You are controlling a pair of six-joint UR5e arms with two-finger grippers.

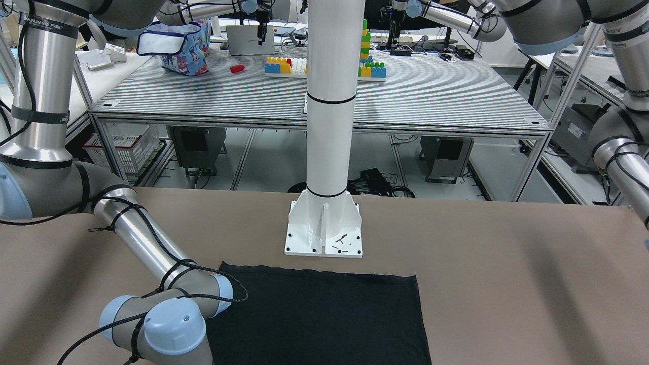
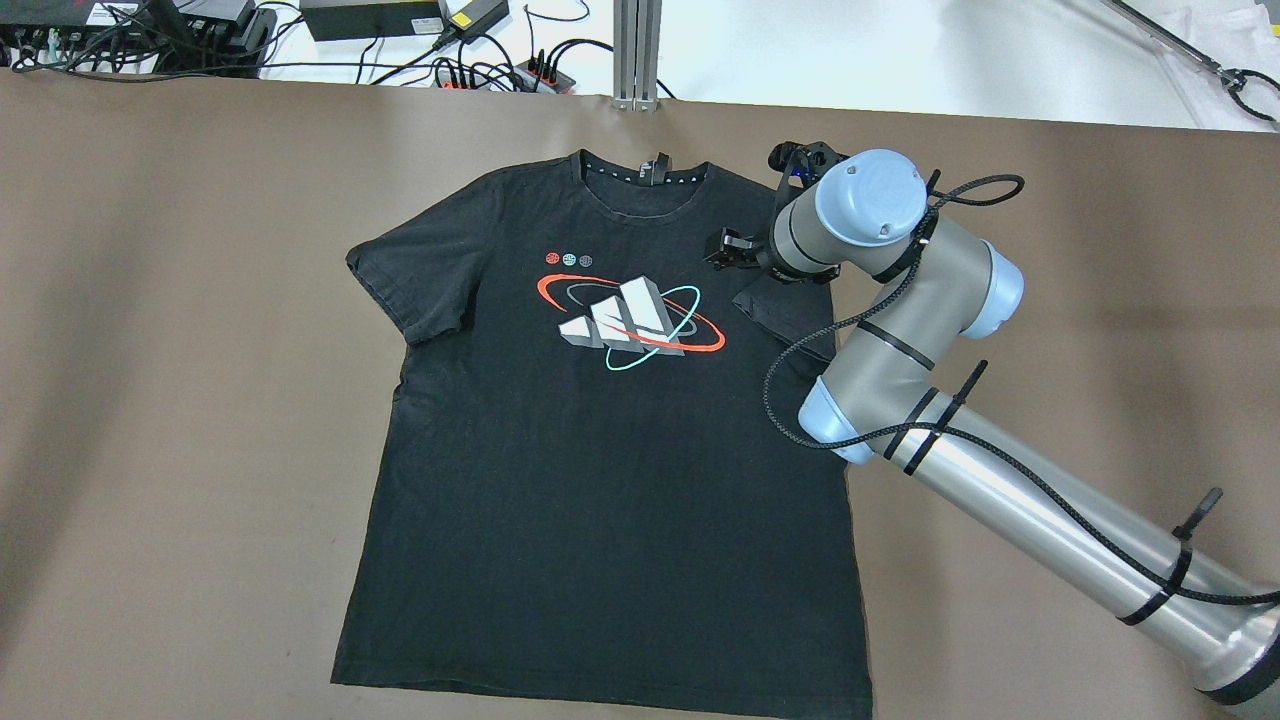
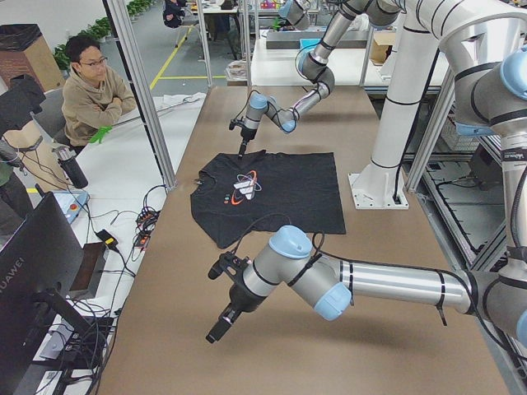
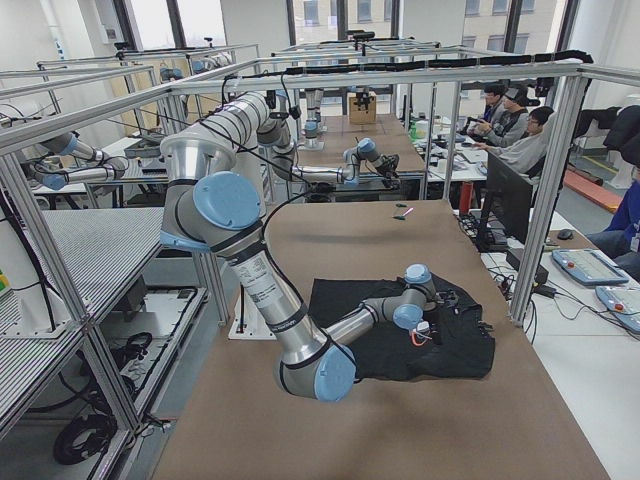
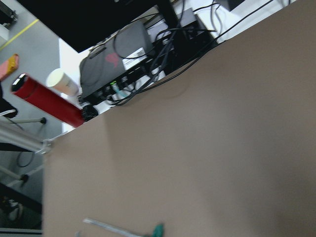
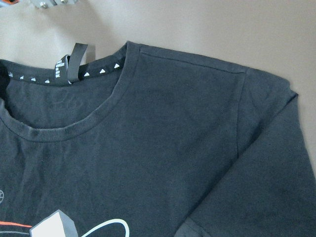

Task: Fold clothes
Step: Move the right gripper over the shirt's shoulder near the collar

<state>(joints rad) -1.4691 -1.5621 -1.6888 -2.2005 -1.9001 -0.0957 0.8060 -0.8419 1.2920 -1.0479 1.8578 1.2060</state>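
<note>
The clothes are one black T-shirt [image 2: 600,480] with a red, white and teal chest print. It lies flat, front up, on the brown table, collar towards the far edge. It also shows in the front view [image 1: 324,314], the left view [image 3: 280,185] and the right view [image 4: 400,350]. My right gripper [image 3: 241,141] points down over the shirt's shoulder beside the collar; my wrist hides it from above, so I cannot tell whether it is open or shut. The right wrist view shows the collar and shoulder [image 6: 148,148] close up. My left gripper [image 3: 221,325] hovers over bare table away from the shirt; I cannot tell its state.
The white pillar's base plate [image 1: 324,233] stands just behind the shirt's hem. Cables and power strips [image 2: 450,60] lie beyond the far table edge. A red bottle [image 5: 47,101] lies off the table's end. A seated operator [image 3: 95,90] watches from the far side.
</note>
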